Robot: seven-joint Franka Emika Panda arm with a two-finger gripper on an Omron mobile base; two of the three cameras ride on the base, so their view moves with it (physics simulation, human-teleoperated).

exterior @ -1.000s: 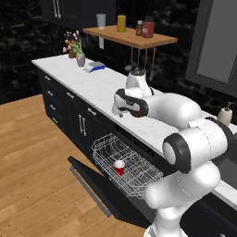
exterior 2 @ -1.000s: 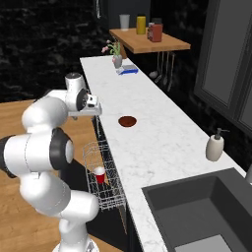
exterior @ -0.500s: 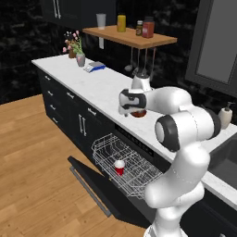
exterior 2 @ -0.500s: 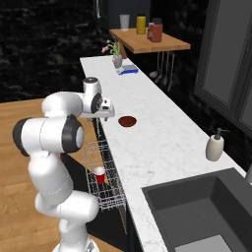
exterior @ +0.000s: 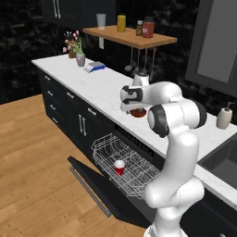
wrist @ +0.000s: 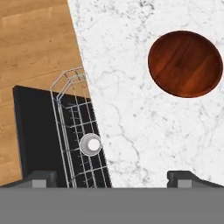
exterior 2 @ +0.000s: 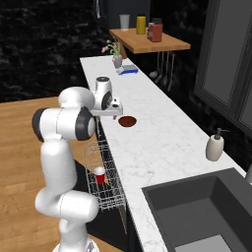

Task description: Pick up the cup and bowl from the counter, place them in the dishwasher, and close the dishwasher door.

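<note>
One arm bent over counter (exterior 2: 162, 142), open pincer (wrist: 111, 177) pointing down beside bowl (wrist: 185, 63)

A wooden shelf (exterior: 134, 38) hangs on the far dark wall. On it stand, left to right, a pale tumbler (exterior: 101, 21), a yellow can (exterior: 121, 23), a small dark jar (exterior: 139, 28) and a red jar (exterior: 148, 27), the last two just beside each other. Utensils (exterior: 137, 65) hang under the shelf. Below the shelf's left end, a vase of pink flowers (exterior: 76, 50) stands, with a blue-and-white object (exterior: 94, 67) near it to the right. A soap bottle (exterior 2: 214, 146) stands far right, near a dark sink (exterior 2: 203, 208). Black cabinets with silver handles (exterior: 82, 125) sit on the left over a wood floor (exterior: 32, 157).
</note>
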